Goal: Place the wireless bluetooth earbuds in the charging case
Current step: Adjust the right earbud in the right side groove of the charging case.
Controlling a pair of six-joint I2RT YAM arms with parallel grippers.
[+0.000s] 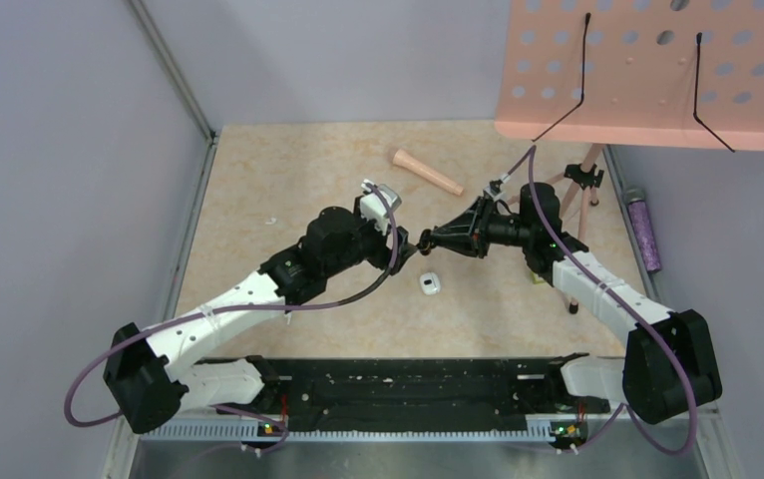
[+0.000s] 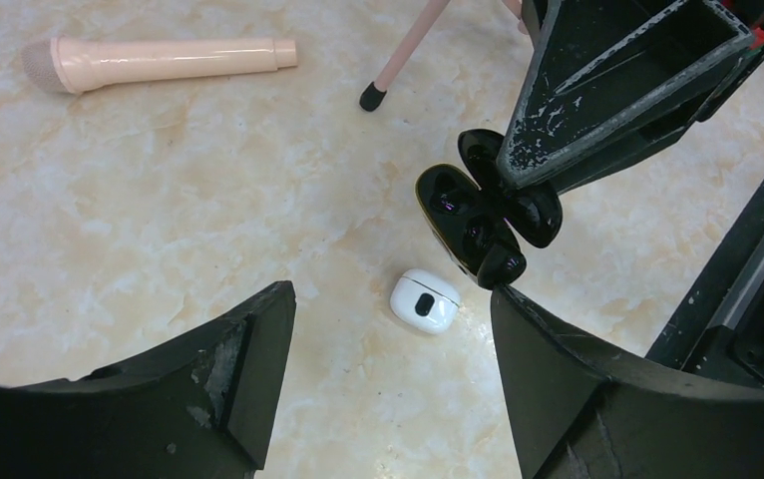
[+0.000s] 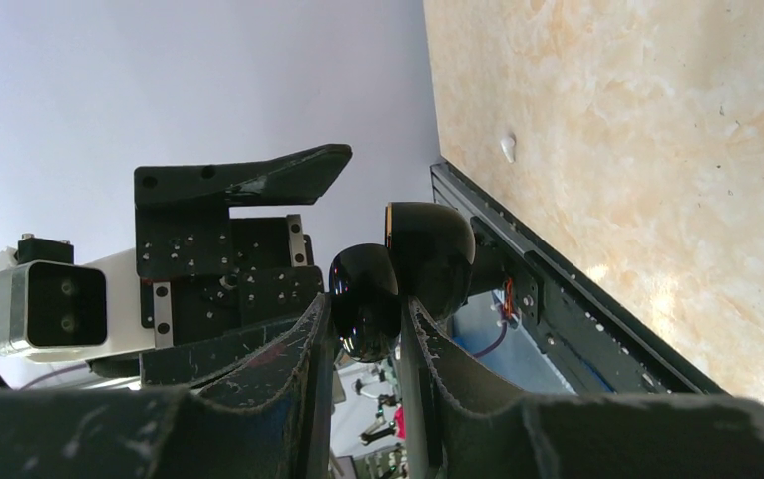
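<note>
Nothing looks seated yet. Just nearside of the glossy black clamshell charging case [image 2: 478,215], 1 small white rounded earbud [image 2: 425,299] charging case lies on the beige marbled bench [image 1: 288,170], below the spread, empty left tool [image 2: 386,299]. The black case itself hangs open off the bench, pinched by the right tool [image 3: 366,329], its 2 wells looking dark and empty. A white speck [image 1: 271,221] well left of the case may be an earbud, but it is too small to tell. Beyond the case, a peach plastic microphone [image 1: 426,172] and a pink perforated stand [image 1: 647,70] lie apart, blocking nothing.

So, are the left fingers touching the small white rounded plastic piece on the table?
Apart: left wrist view shows bare tabletop between the white rounded piece and both left fingers.
</note>
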